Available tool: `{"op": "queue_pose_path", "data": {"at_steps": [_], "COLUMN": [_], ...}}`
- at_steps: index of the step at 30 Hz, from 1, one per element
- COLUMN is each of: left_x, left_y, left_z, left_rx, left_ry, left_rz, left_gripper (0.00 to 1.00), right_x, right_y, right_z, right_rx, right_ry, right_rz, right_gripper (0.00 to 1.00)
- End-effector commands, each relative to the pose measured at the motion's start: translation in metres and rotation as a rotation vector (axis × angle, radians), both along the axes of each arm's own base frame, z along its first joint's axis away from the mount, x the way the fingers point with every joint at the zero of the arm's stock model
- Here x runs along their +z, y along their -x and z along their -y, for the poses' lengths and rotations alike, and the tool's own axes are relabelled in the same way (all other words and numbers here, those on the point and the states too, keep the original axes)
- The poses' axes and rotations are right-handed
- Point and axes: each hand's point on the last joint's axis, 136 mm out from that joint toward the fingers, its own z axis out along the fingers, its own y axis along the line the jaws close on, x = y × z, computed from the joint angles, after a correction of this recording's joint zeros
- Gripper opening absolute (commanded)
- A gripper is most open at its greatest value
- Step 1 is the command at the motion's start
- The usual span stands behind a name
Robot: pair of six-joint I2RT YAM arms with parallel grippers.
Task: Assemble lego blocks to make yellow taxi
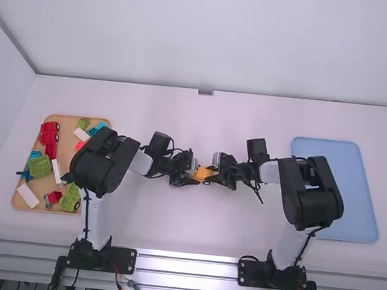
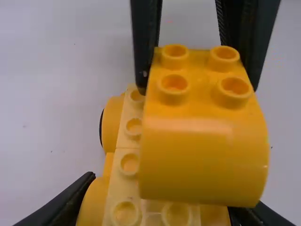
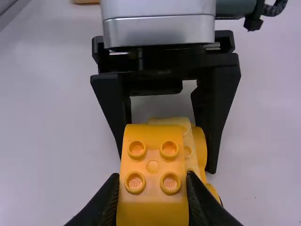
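Pressing was judged risky, since the yellow roof block (image 3: 153,155), pinched by the right fingers (image 3: 104,200), was held off-centre above the yellow car base (image 2: 117,176), gripped by the left fingers (image 2: 70,200) over the bench (image 1: 200,227), so studs could be missed.

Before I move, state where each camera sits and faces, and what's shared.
High view: above and behind, facing forward and down onto the table; left arm, right arm show.
Left wrist view: on that wrist, facing the curved brick past the left gripper; right gripper shows beyond.
Right wrist view: on that wrist, facing the brick; both grippers show.
Wrist views share the brick and yellow base.
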Motion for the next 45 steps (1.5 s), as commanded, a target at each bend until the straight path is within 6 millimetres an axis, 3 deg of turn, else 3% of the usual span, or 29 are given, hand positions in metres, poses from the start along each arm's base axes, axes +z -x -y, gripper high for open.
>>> {"op": "queue_pose_path", "data": {"at_steps": [1,16,20,28,38,45], "left_x": [-0.029,-0.033,-0.034,-0.035,-0.036,-0.035], "left_y": [0.014,0.019,0.022,0.024,0.025,0.022], "left_z": [-0.010,-0.010,-0.010,-0.010,-0.011,-0.010], "left_rx": [0.032,0.034,0.030,0.030,0.032,0.032], "left_ry": [-0.084,-0.097,-0.101,-0.098,-0.099,-0.098], "left_rz": [-0.049,-0.039,-0.047,-0.038,-0.033,-0.032], "left_gripper": [0.22,0.14,0.13,0.12,0.11,0.08], "right_x": [0.005,-0.007,-0.015,-0.012,-0.016,-0.034], "right_y": [-0.004,-0.004,-0.008,-0.012,-0.004,0.004], "right_z": [-0.003,-0.014,-0.014,-0.006,-0.007,-0.009], "right_rx": [-0.004,-0.021,-0.049,-0.064,-0.042,-0.026], "right_ry": [-0.026,0.059,0.114,0.093,0.110,0.222], "right_rz": [-0.014,-0.011,-0.006,-0.010,-0.020,-0.007], "right_gripper": [0.04,0.02,0.00,0.00,0.00,0.00]}}
